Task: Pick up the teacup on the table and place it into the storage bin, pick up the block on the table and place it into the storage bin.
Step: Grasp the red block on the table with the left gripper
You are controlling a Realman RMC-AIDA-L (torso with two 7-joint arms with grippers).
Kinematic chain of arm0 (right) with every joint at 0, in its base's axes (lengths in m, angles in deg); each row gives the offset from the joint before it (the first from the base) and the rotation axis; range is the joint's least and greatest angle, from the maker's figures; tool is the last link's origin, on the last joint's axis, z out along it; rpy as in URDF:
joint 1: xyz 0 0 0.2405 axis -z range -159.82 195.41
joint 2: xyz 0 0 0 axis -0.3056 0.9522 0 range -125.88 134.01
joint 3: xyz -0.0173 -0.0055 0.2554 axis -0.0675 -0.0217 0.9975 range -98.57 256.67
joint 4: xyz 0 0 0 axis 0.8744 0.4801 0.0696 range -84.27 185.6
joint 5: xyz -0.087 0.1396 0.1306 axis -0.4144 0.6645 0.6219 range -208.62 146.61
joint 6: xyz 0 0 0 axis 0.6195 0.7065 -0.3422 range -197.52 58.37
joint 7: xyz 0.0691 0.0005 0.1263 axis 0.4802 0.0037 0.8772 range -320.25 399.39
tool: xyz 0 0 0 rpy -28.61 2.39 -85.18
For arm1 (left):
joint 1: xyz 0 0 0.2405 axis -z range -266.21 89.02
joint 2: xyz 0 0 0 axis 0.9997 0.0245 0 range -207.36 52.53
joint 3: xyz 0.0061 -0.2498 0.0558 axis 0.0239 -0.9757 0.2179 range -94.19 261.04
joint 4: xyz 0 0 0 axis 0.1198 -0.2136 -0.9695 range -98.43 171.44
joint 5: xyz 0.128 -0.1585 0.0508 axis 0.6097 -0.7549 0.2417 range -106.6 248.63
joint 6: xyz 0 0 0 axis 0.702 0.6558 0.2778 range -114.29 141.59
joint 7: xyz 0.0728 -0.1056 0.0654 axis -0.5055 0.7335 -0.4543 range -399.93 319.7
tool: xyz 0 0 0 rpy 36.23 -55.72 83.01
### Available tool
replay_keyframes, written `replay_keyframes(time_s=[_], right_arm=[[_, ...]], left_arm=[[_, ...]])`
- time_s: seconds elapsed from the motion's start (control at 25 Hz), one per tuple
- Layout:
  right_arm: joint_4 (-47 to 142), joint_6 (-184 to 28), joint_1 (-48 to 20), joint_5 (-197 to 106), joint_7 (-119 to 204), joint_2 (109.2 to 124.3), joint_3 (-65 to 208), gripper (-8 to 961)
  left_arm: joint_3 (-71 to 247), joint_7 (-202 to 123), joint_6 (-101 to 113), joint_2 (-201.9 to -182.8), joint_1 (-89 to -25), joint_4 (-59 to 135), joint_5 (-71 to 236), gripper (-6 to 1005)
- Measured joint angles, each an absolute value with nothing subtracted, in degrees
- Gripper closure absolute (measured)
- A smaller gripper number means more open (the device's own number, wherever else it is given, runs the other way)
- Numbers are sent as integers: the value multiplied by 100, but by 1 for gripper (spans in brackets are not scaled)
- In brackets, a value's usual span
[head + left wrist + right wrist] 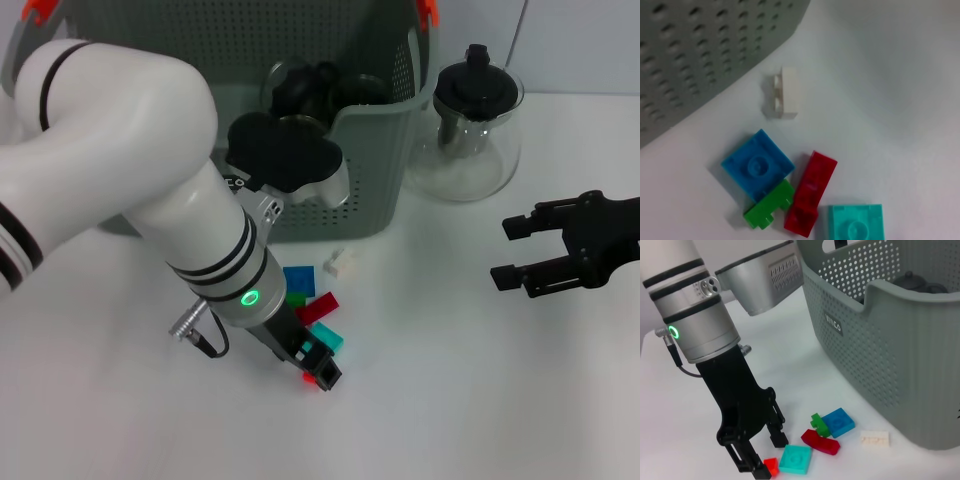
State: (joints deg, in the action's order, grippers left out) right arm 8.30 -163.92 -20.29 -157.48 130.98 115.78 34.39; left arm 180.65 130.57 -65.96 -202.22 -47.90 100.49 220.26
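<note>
Several blocks lie on the white table before the storage bin (370, 190): white (342, 262), blue (298, 279), green (297, 298), red (316, 309) and teal (325, 337). My left gripper (318, 372) is lowered just in front of them and stands open. In the right wrist view its fingers (751, 462) straddle a small red block (771, 466) beside the teal block (796, 459). The left wrist view shows the blue block (757, 165) and red block (810, 194) from above. No teacup shows on the table. Dark rounded items (305, 90) sit inside the bin.
A glass teapot (470, 130) with a black lid stands right of the bin. My right gripper (510, 252) hovers open at the right, away from the blocks. The bin's perforated wall (700, 50) is close behind the white block (784, 93).
</note>
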Motion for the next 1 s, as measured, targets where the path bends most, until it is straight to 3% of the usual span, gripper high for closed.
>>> replay_keyframes(time_s=[0.64,1.0], right_arm=[[831,-16394,-2031,-15726,13097,11595,3449,115],[830,-16377,-2039,-15714,13098,11588,3450,115]], left_arm=[[18183,13065,-6517,-20222,-4790,10031,22035,371],[18205,13066,-6516,-20222,-4772,10001,22034,448]])
